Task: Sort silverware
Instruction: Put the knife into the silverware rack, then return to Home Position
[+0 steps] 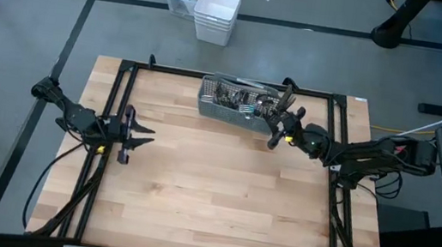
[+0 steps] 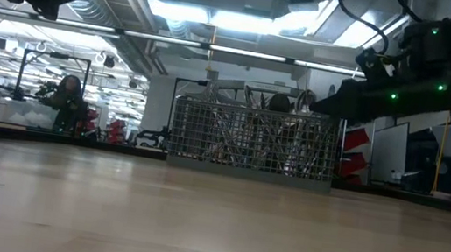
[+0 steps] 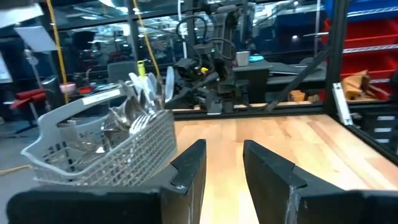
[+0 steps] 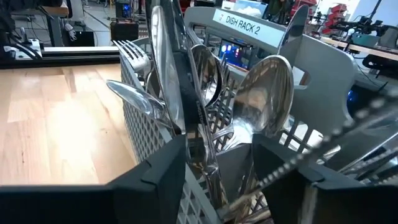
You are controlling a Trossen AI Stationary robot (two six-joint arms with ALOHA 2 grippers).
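The shiny silver metal forks, spoons and knives [image 4: 205, 93] all stand in the grey mesh rectangular caddy [image 1: 225, 109], at the far side of the light wooden surface [image 1: 211, 191]. Most stand upright or lean a little, with their wide ends up.

The right gripper [image 1: 277, 123] is right at the caddy's end, so the right arm is much nearer. In the right wrist view the silverware is straight in front of the right gripper's two dark fingers [image 4: 158, 177] and very close. The fingers are spread apart, and a spoon and a knife stand up in the gap between them. I think the fingers are not squeezing anything, but I cannot tell if they touch the metal.

The left gripper [image 1: 139, 135] waits well apart from the caddy, above the bare wood. It is partly open and holds nothing.
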